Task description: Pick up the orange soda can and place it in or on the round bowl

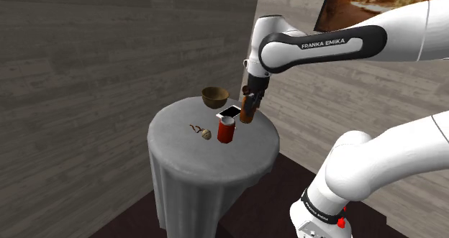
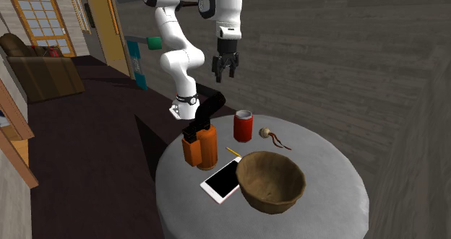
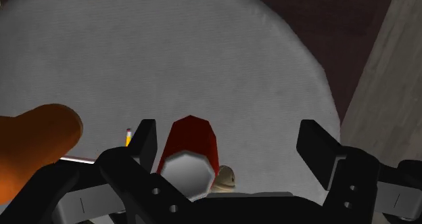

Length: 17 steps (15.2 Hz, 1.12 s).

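Wrist view: holds the hand (image 3: 230,136), fingers (image 3: 145,143) spread and empty, above the upright red soda can (image 3: 193,136) at the shoulder view's centre on the worktop (image 3: 203,53), likely lining up a straddle before the carry to the round bowl (image 1: 215,95) higher in that frame.

On the desk (image 2: 332,187), in the second exterior view, the bowl (image 2: 271,180) sits nearest, the phone (image 2: 220,181) just left of it, the soda can (image 2: 202,151) behind the phone, the other can (image 2: 243,126) further left, and a trinket (image 2: 264,132) right of the soda can.
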### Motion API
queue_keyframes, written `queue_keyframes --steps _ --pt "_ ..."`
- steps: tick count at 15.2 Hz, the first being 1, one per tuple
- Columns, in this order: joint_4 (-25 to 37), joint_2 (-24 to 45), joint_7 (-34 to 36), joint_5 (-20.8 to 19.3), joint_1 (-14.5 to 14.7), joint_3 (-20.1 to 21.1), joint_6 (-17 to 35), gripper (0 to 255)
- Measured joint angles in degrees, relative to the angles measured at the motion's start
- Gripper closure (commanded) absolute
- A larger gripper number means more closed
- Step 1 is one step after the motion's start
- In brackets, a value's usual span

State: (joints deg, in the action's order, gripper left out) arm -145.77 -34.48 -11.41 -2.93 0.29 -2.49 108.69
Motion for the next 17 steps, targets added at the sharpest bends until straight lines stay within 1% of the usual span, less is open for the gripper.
queue_keyframes --steps 1,4,10,17 --pt "-0.1 1.9 -1.2 -0.4 -0.3 -1.0 2.5 0" --pt "-0.4 7.9 -2.4 0.1 0.2 -1.6 10.0 0" --pt "1.6 20.1 -6.6 1.6 0.9 -3.7 22.5 0" --pt "0.5 25.5 -7.5 2.5 1.2 -4.0 29.3 0"
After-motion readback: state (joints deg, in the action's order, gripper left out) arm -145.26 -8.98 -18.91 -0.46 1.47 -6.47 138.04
